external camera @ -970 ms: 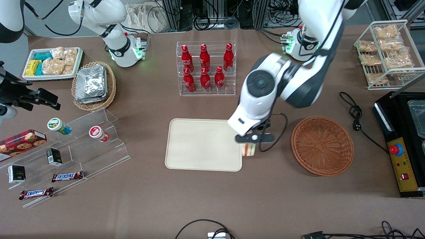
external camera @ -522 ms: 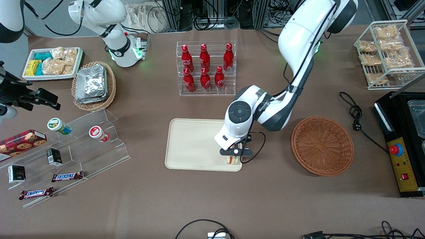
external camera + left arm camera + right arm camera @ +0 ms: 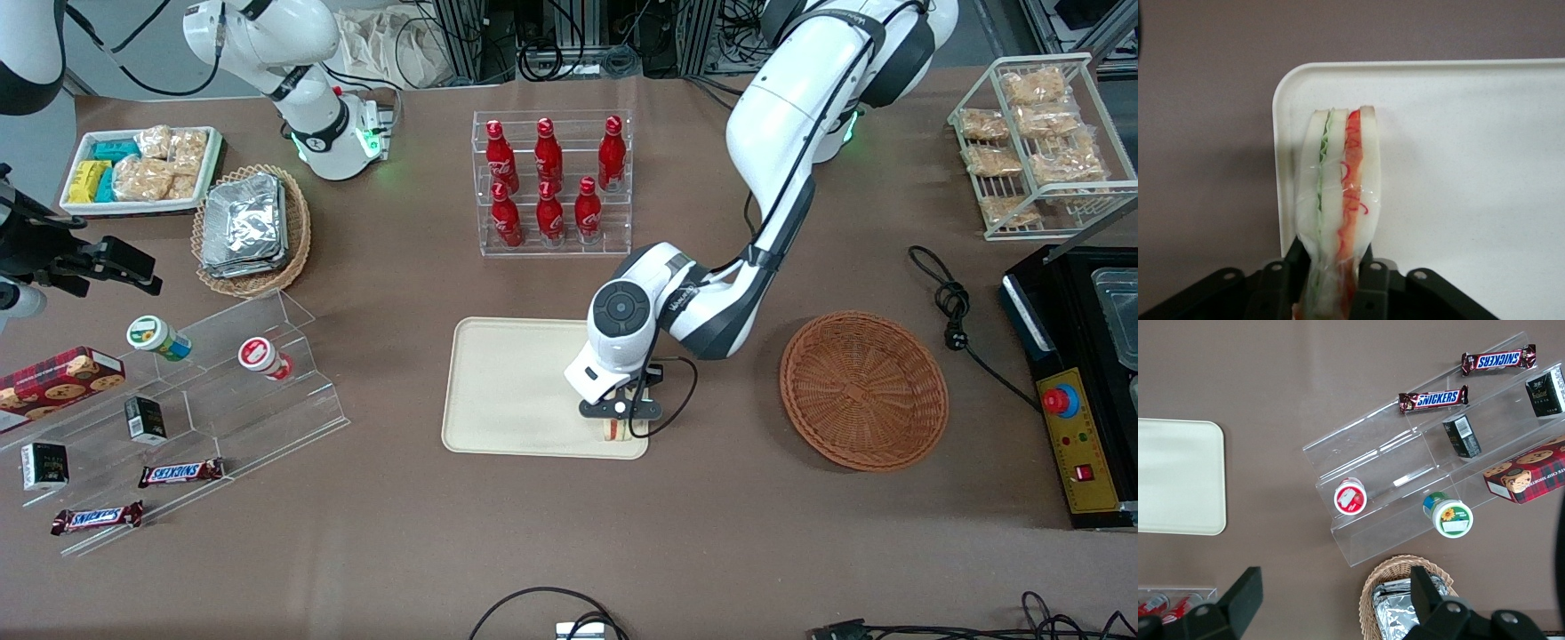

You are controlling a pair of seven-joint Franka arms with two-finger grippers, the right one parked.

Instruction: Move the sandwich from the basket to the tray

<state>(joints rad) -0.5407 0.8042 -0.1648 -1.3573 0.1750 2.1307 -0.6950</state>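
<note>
The sandwich point(image 3: 1338, 193), a clear-wrapped wedge of white bread with green and orange-red layers, is pinched between the black fingers point(image 3: 1373, 280) of my gripper point(image 3: 1335, 280). In the front view my gripper point(image 3: 620, 418) holds the sandwich point(image 3: 615, 431) low over the corner of the cream tray point(image 3: 516, 391) that is nearest the front camera and nearest the basket. The wrist view shows the wedge just inside that tray point(image 3: 1458, 167) corner. The reddish-brown wicker basket point(image 3: 862, 388) sits on the table toward the working arm's end, with nothing in it.
A clear rack of red bottles point(image 3: 551, 182) stands farther from the camera than the tray. A tan basket of foil packets point(image 3: 252, 229), a white snack dish point(image 3: 138, 169) and an acrylic stepped shelf point(image 3: 204, 391) lie toward the parked arm's end. A black cable point(image 3: 956, 307) runs beside the wicker basket.
My gripper has carried the sandwich from beside the tray's edge to over its near corner, and has come lower. The arm's elbow has swung back.
</note>
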